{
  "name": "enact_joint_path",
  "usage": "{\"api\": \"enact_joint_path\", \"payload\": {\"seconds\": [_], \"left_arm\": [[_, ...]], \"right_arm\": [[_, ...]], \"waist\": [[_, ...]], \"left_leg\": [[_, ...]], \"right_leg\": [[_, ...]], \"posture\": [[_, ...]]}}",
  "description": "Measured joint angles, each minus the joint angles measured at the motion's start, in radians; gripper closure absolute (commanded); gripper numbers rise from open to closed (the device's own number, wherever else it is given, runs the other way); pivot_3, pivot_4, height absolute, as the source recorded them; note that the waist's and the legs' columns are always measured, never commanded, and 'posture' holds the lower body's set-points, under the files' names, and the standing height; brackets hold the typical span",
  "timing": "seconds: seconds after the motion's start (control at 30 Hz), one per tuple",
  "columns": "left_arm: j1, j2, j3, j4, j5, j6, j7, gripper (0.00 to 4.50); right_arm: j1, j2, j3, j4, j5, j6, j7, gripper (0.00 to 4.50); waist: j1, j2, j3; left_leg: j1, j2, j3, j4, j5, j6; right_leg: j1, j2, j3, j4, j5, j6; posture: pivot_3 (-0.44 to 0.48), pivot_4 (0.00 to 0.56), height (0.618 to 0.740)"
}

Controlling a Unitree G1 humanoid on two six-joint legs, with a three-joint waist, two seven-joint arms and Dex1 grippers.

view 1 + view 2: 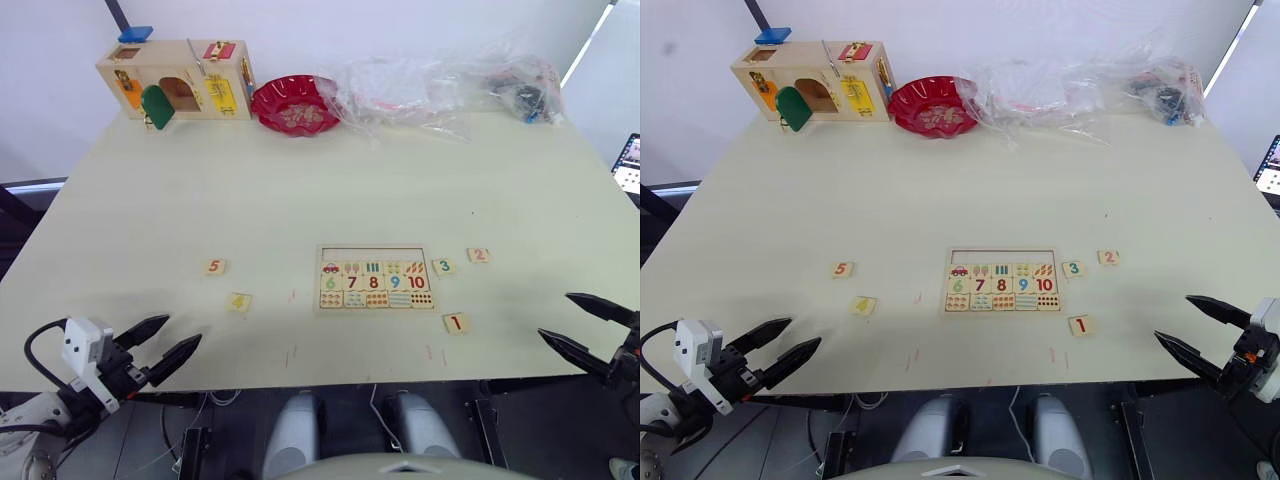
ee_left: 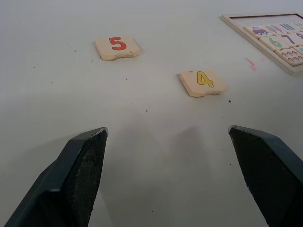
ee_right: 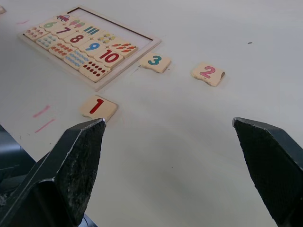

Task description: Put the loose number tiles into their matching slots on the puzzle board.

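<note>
Loose tiles (image 3: 98, 107) read 1–5 (puzzle board (image 3: 124, 56) shows 6–10).

Left tool (image 1: 172, 347): two black tapered fingers (image 1: 145, 330), pointed tips, matte faceted surfaces. Behind it white boxy wrist housing, black cable looping off its rear. Right tool (image 1: 585, 325): same two slim black pointed fingers (image 1: 572, 350), dark wrist joint; right eye view shows white housing block with small red mark.
</note>
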Motion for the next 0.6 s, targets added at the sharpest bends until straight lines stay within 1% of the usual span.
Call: {"api": "enact_joint_path", "payload": {"seconds": [0.1,0.2,0.33,0.43,0.47,0.5,0.53,0.57,0.6], "left_arm": [[-0.017,0.004,-0.009,0.007,0.000,0.000,-0.010,0.16],[-0.093,0.014,-0.034,0.017,-0.028,0.001,-0.060,0.16],[-0.145,0.054,-0.035,0.000,-0.062,0.006,-0.108,0.16],[-0.180,0.063,-0.055,0.002,-0.087,-0.018,-0.201,0.16],[-0.198,0.069,-0.064,0.012,-0.108,-0.044,-0.285,0.16],[-0.201,0.079,-0.068,0.018,-0.114,-0.050,-0.315,0.16],[-0.206,0.103,-0.074,0.039,-0.125,-0.051,-0.374,0.16],[-0.209,0.113,-0.077,0.046,-0.128,-0.051,-0.392,0.16],[-0.220,0.149,-0.083,0.070,-0.142,-0.050,-0.457,0.16]], "right_arm": [[-0.001,0.000,0.000,0.000,0.000,0.000,0.001,0.00],[-0.023,-0.001,0.023,0.001,0.000,0.008,0.000,0.00],[-0.053,-0.023,0.032,-0.017,0.014,0.045,-0.006,0.00],[-0.085,-0.071,0.070,-0.073,0.026,0.080,-0.001,0.00],[-0.106,-0.105,0.097,-0.111,0.027,0.099,0.000,0.00],[-0.111,-0.115,0.105,-0.122,0.025,0.104,0.000,0.00],[-0.124,-0.139,0.126,-0.131,0.014,0.109,0.002,0.00],[-0.127,-0.149,0.134,-0.134,0.009,0.111,0.002,0.00],[-0.143,-0.177,0.163,-0.150,-0.008,0.116,0.006,0.00]], "waist": [[0.000,0.000,0.000],[0.004,-0.001,0.000],[-0.001,0.000,0.000],[-0.004,0.000,0.000],[-0.003,0.000,0.000],[-0.001,0.000,0.000],[-0.001,0.000,0.000],[-0.001,0.000,0.000],[-0.001,0.000,0.000]], "left_leg": [[0.000,0.000,0.000,0.000,0.000,0.000],[0.000,0.000,-0.001,0.000,0.000,0.000],[-0.001,0.000,0.001,-0.001,0.000,0.000],[0.000,-0.001,0.002,-0.001,0.000,0.000],[0.000,-0.001,0.001,-0.001,0.000,0.000],[0.000,-0.001,0.002,0.000,0.000,0.000],[0.000,-0.001,0.002,0.000,0.000,0.000],[0.000,-0.001,0.002,0.000,0.000,0.000],[0.000,-0.001,0.002,0.000,0.000,0.000]], "right_leg": [[0.000,0.000,0.000,0.000,0.000,0.000],[0.000,0.000,-0.001,0.000,0.000,0.000],[0.000,0.001,0.001,0.000,0.001,-0.002],[0.000,0.002,0.001,0.000,0.001,-0.002],[0.000,0.002,0.001,0.000,0.001,-0.002],[0.000,0.002,0.000,0.000,0.001,-0.002],[0.000,0.002,0.000,0.000,0.001,-0.002],[0.000,0.003,0.000,0.000,0.001,-0.001],[0.000,0.003,0.000,0.000,0.000,0.000]], "posture": [[0.000,0.150,0.740],[0.000,0.150,0.740],[0.000,0.150,0.740],[0.000,0.150,0.740],[0.000,0.150,0.740],[0.000,0.150,0.740],[0.000,0.150,0.740],[0.000,0.150,0.740],[0.000,0.150,0.740]]}}
